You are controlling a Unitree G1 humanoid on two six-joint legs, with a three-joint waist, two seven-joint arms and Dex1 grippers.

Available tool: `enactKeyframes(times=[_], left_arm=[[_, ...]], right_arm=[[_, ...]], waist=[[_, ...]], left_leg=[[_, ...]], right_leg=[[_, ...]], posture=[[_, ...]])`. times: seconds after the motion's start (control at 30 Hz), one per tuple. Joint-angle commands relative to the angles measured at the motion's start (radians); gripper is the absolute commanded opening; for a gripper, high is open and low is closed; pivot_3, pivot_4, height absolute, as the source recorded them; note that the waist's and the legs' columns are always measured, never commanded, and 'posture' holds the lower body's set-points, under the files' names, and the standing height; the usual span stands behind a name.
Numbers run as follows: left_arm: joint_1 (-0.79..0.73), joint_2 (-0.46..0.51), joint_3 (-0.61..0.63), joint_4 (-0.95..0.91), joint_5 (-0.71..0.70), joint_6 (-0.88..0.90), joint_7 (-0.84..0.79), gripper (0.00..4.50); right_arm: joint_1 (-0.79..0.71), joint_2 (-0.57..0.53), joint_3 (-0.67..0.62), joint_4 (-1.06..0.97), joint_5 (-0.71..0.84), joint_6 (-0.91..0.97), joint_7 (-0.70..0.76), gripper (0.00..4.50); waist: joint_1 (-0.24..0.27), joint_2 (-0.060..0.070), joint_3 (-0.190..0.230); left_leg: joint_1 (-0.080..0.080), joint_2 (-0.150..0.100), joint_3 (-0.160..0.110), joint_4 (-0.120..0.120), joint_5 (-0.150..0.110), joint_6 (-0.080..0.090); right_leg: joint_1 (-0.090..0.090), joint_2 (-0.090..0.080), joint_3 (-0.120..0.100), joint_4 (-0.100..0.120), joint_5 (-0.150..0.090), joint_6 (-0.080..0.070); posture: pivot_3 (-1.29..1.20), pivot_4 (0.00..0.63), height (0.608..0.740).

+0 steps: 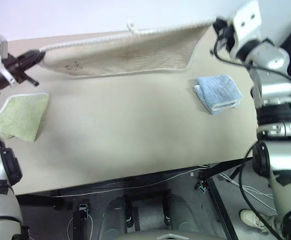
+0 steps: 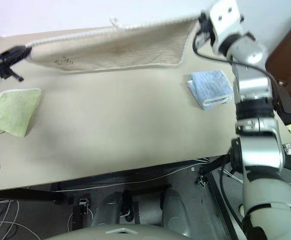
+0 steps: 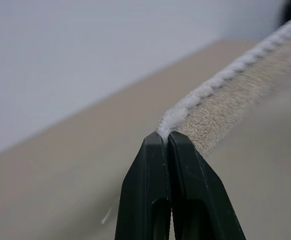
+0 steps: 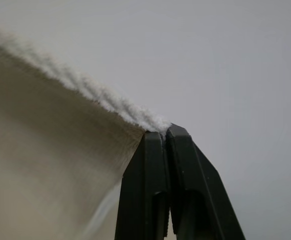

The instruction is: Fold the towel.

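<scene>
Main risk: I've got the towel [image 1: 125,52] only by the tips, on the white corded edging at each top corner. Thin bite, thick cord; if I stretch the arms further apart or jerk, one corner could pop out and the whole thing drops in a heap, fold lost. Second risk: cloth hangs free below the taut top edge, bottom hem curving, so when I lay it down it may land skewed or wrinkled, edges not matched. Third: the small white loop [image 1: 131,26] on the top edge could snag or end up bunched inside the fold. Also the light blue towel [image 1: 217,92] near the table's right edge and the light green towel [image 1: 23,116] by the left edge sit close to where the cloth could come down; a wide swing may drag or cover them.

Tools now: my left gripper [image 3: 166,137] is fully closed, fingers pinched together on the corded corner, nothing else touched. My right gripper [image 4: 165,130] same, clamped tight on the opposite corner's edging.

Towel position: lifted, spread between both hands over the far edge of the table [image 1: 125,145]. Whether the hem brushes the top there, can't tell. Fold itself not yet made, I'd judge.
</scene>
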Motion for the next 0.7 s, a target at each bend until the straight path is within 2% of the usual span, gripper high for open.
enactKeyframes(times=[0.03,0.13,0.23,0.4,0.5,0.7], left_arm=[[0.125,0.063,0.057,-0.114,-0.074,0.082,-0.16,0.03],[0.275,0.085,0.07,-0.228,-0.093,0.114,-0.216,0.03],[0.376,0.097,0.086,-0.35,-0.121,0.185,-0.224,0.03],[0.456,0.076,0.109,-0.466,-0.146,0.24,-0.188,0.03],[0.543,0.081,0.122,-0.555,-0.164,0.283,-0.196,0.03],[0.731,0.143,0.173,-0.688,-0.191,0.37,-0.234,0.03]], right_arm=[[0.182,-0.074,-0.007,-0.389,0.111,0.154,0.142,0.0],[0.339,-0.135,-0.035,-0.602,0.206,0.29,0.22,0.0],[0.45,-0.201,-0.06,-0.698,0.245,0.351,0.274,0.0],[0.502,-0.264,-0.077,-0.723,0.265,0.382,0.313,0.0],[0.563,-0.335,-0.098,-0.749,0.298,0.403,0.398,0.0],[0.707,-0.474,-0.143,-0.766,0.306,0.389,0.525,0.0]], waist=[[0.0,0.0,0.0],[0.0,0.0,0.001],[0.009,-0.002,0.001],[0.027,-0.002,0.0],[0.031,-0.002,0.0],[0.028,-0.002,0.0]], left_leg=[[0.0,0.0,0.0,0.0,0.0,0.0],[0.0,0.0,-0.001,0.003,-0.001,0.001],[0.002,0.0,-0.003,0.006,-0.005,0.007],[0.005,0.003,-0.004,0.008,-0.006,0.004],[0.005,0.003,-0.005,0.008,-0.006,0.004],[0.0,0.003,-0.002,0.006,-0.005,0.009]], right_leg=[[0.0,0.0,0.0,0.0,-0.001,0.001],[-0.001,-0.001,0.0,0.001,-0.001,0.001],[0.001,-0.002,-0.001,0.003,-0.001,-0.001],[0.003,-0.005,-0.001,0.002,0.001,-0.011],[0.002,-0.005,-0.001,0.0,0.002,-0.012],[-0.001,-0.005,0.0,-0.001,0.001,-0.012]], posture=[[0.0,0.15,0.74],[0.0,0.15,0.74],[0.0,0.15,0.74],[0.0,0.15,0.74],[0.0,0.15,0.74],[0.0,0.15,0.74]])
